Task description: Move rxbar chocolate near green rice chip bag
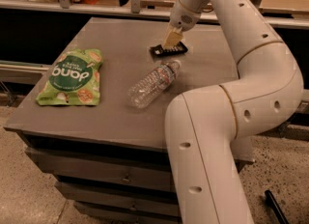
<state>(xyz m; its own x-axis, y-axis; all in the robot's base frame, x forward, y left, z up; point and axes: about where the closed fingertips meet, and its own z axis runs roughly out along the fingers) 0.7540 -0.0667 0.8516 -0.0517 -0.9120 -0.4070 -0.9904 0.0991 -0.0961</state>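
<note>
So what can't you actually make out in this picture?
Camera view:
- The black snack bar: print too small to read; the gripper, poised over it at the far side of the table, covers part.
- The table's right edge: hidden by the arm.
- A dark stick on the floor: cut off by the bottom edge.
</note>
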